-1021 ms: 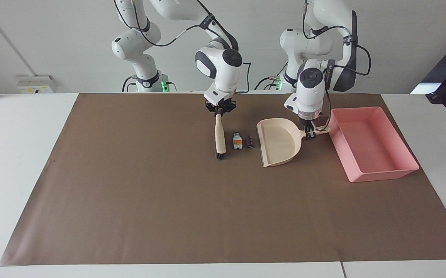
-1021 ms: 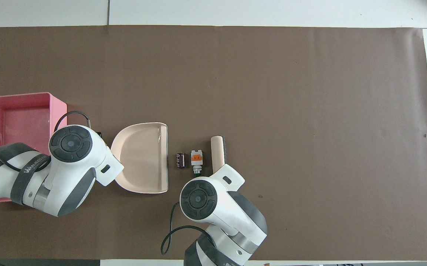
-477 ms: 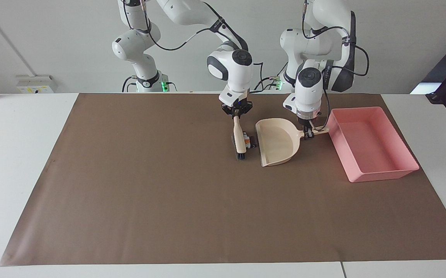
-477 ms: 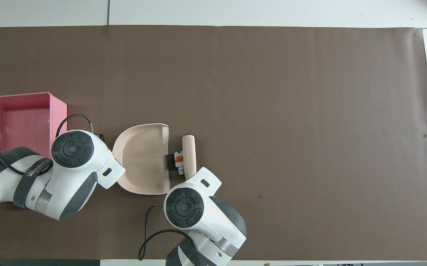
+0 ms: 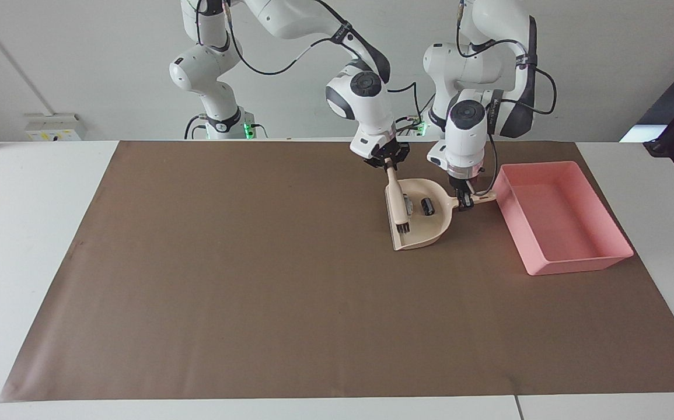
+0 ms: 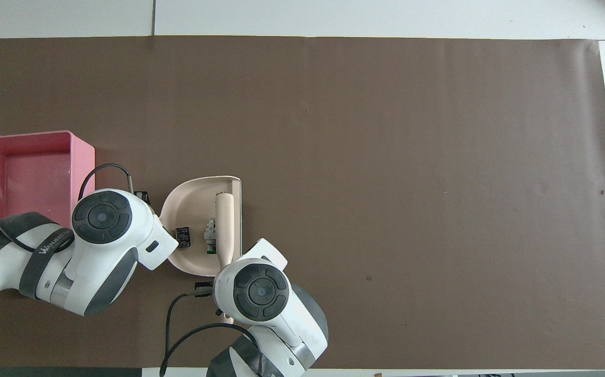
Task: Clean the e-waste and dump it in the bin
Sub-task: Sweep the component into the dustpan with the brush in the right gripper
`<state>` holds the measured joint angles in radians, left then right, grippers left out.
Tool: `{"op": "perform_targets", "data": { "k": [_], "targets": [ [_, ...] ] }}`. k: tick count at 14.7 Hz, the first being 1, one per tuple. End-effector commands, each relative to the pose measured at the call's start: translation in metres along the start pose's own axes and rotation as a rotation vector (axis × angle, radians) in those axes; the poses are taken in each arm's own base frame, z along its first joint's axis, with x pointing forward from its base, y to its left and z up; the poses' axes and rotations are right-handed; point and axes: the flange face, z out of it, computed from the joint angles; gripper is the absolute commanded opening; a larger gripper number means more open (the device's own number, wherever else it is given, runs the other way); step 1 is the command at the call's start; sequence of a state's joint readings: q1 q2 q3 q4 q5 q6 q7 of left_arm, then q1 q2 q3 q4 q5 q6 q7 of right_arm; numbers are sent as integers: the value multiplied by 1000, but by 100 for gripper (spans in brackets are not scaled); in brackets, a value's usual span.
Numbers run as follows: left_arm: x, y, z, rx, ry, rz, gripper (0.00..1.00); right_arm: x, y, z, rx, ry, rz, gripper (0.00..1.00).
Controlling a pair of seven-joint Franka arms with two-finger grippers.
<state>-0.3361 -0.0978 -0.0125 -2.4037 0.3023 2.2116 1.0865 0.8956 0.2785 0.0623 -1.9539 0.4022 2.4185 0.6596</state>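
The beige dustpan (image 5: 425,232) lies on the brown mat beside the pink bin (image 5: 576,265). My left gripper (image 5: 464,201) is shut on the dustpan's handle, at the end next to the bin. My right gripper (image 5: 388,165) is shut on the handle of a beige brush (image 5: 397,201), whose dark bristles rest inside the dustpan near its open lip. The dark cylinder (image 5: 427,206) lies in the dustpan's middle. The white blocky part (image 5: 408,205) lies against the brush, partly hidden by it. The overhead view shows the dustpan (image 6: 192,201), brush (image 6: 224,217), cylinder (image 6: 182,236), white part (image 6: 210,235) and bin (image 6: 83,157).
The brown mat (image 5: 255,262) covers most of the white table. The bin stands at the left arm's end of the mat, close to the dustpan's handle. A wall socket box (image 5: 53,126) sits off the mat near the right arm's base.
My right gripper has swept the brush toward the left arm's end, pushing both small parts off the mat and into the dustpan. The dustpan and left gripper have barely moved.
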Motion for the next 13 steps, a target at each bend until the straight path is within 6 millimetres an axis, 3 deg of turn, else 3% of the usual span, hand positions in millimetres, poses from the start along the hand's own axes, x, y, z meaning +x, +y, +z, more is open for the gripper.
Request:
{"op": "perform_targets", "data": {
  "k": [1,5,7,10,13],
  "targets": [
    [0,10,-3,38,2,8,0,12,-16,-11,54,12,-7,0],
    [-5,4,-2,56,20,-7,0,8,-16,-25,24,-34,-1,0],
    [-6,1,-3,59,31,-19,0,4,-5,-68,1,-64,15,0],
    [-7,-4,-10,68,41,-24,0,21,40,-139,-73,-94,60,0],
    [-24,-20,-33,19,110,-6,0,48,112,-197,-184,-116,128,0]
  ]
}}
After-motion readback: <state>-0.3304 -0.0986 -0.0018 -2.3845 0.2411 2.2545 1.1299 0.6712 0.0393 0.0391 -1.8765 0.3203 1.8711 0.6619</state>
